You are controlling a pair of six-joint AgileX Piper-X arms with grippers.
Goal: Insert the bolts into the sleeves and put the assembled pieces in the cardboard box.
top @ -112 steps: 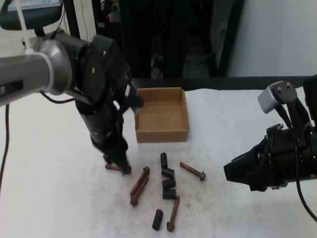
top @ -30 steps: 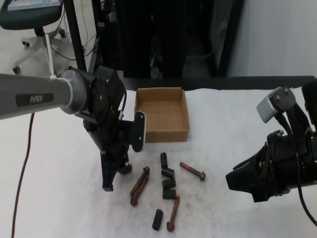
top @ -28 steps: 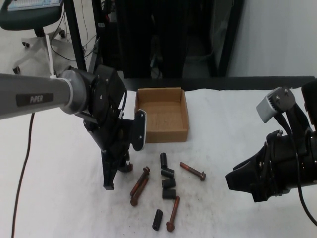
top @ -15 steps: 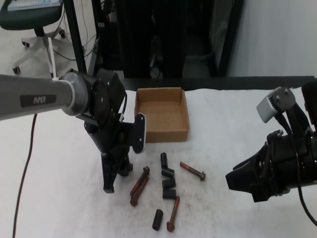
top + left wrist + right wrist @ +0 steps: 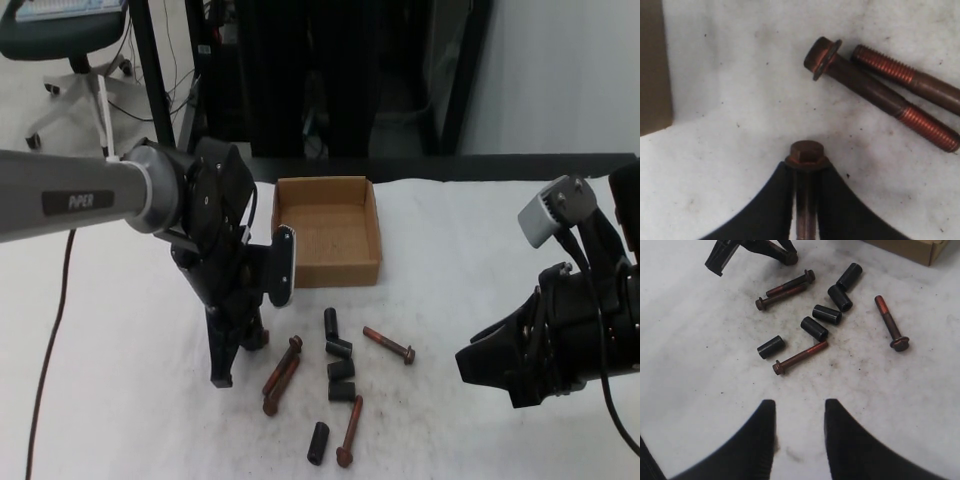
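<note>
left arm (image 5: 90,195): grey tube, white lettering, black wrist. black left tool (image 5: 806,170). right arm (image 5: 575,335): black, grey camera block.

You had a white bench (image 5: 480,250) carrying the open cardboard box (image 5: 327,272) toward its far side and, nearer you, four loose coppery bolts (image 5: 389,345) scattered around five black sleeves (image 5: 341,369), two of those bolts lying side by side.

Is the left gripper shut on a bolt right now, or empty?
Shut. The left gripper pinches a bolt by the shank between its fingers, head sticking out.
</note>
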